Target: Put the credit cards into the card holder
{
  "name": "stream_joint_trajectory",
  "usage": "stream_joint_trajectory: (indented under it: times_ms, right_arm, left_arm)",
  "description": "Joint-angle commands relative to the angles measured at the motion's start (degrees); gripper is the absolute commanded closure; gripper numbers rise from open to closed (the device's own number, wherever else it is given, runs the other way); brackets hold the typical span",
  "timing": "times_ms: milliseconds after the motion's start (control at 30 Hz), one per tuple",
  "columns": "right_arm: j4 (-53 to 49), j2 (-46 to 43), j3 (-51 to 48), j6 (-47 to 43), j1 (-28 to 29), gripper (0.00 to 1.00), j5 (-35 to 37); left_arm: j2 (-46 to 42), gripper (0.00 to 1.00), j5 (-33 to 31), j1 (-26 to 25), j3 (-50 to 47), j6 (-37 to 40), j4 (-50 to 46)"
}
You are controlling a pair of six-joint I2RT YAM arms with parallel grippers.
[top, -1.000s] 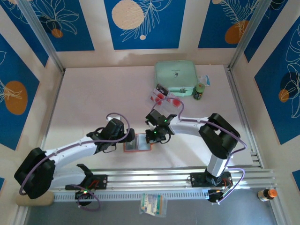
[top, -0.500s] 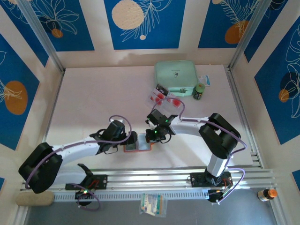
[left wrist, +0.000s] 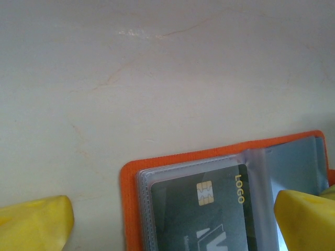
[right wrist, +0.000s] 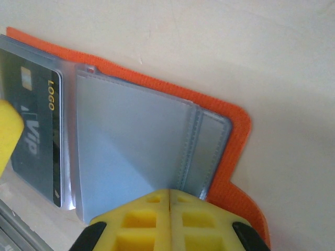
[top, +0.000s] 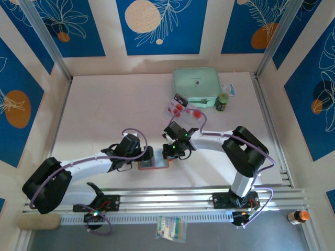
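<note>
Card holder is lying open on the table at the lower centre of the overhead frame, its orange cover spread left to right between the two arms. The left gripper is hovering at its left end with jaws at their widest and nothing between them; in the wrist view its yellow fingers are sitting in the bottom corners of the frame, straddling a dark card already tucked into a sleeve. The right gripper is working the holder's right half with fingers pressed fully together at the lower edge of a clear sleeve. Whether they are pinching that leaf or only resting against it cannot be told.

Some red round things are lying in a clear tray above and slightly right of the holder in the overhead frame, just below a mint-green case. That puts them beyond the right gripper and well apart from the left, so the right arm looks nearer for any pick there. It would first have to let go of the sleeve and reach towards the top of the frame, while the open left jaws are better placed to steady the holder.
</note>
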Motion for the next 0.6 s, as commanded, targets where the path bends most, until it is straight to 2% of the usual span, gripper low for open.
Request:
stream_joint_trajectory:
  times_ms: [0, 567]
  right_arm:
    - [-2.14, 2.82, -2.23, 0.07, 0.04, 1.0, 2.0]
    - [-0.03, 2.87, -3.3, 0.15, 0.12, 1.0, 1.02]
  left_arm:
    - [2.55, 0.0, 5.99, -1.8, 0.74, -1.65, 6.63]
    - [3.23, 0.0, 3.37, -5.29, 3.99, -2.73, 4.27]
